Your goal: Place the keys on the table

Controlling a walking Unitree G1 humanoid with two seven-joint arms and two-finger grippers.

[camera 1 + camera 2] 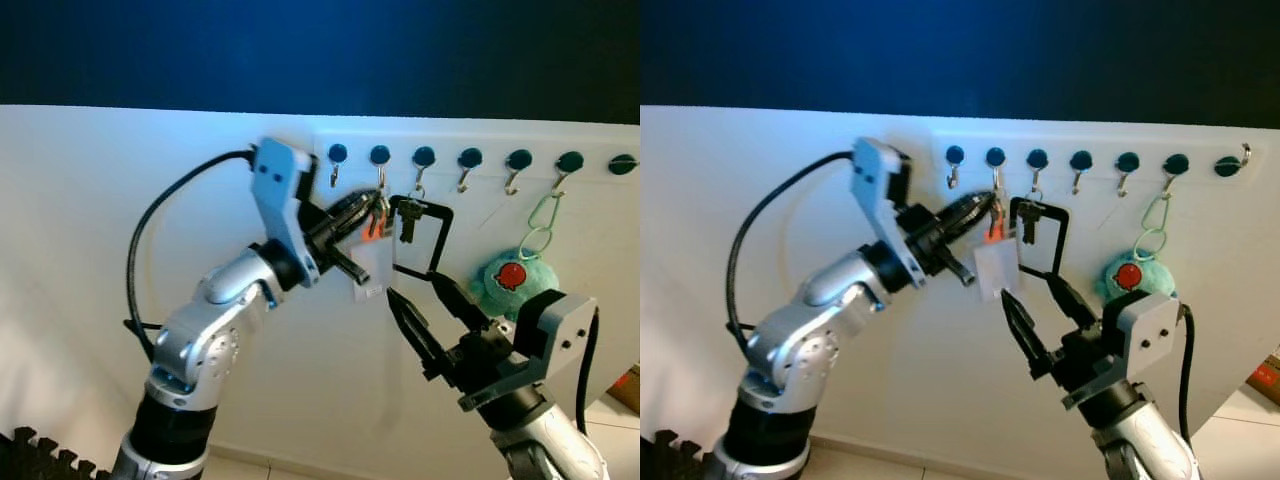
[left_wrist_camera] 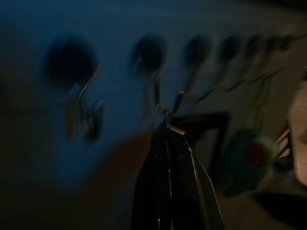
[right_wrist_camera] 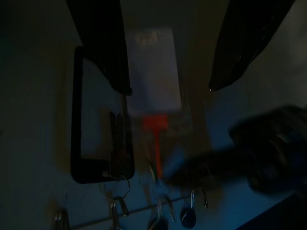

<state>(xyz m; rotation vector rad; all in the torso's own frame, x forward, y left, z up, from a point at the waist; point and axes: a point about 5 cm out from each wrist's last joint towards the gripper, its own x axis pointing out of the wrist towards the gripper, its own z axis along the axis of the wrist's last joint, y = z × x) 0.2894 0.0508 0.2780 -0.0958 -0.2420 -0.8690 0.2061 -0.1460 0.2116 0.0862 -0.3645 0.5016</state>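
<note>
Keys [image 1: 378, 215] hanging lengthwise down from wall hook [image 1: 381, 160]. Left gripper [image 1: 368, 212] reaching them, fingers narrowed, apparently pinching bunch. Right gripper [image 1: 428, 312] waiting wide apart just below, pointing up.

It looked like a home's entryway; a white wall [image 1: 100, 200] carried a hook rack [image 1: 470, 158]. Keys [image 1: 380, 215] and a plush toy [image 1: 515, 280] hung there.

I see a white wall [image 1: 90, 220] with a row of dark round hook knobs [image 1: 470, 157] along its top. From one hook hangs a green carabiner [image 1: 541, 213] carrying a teal plush toy [image 1: 520, 280] with a red patch. A black rectangular loop [image 1: 432, 235] hangs from another hook.
</note>
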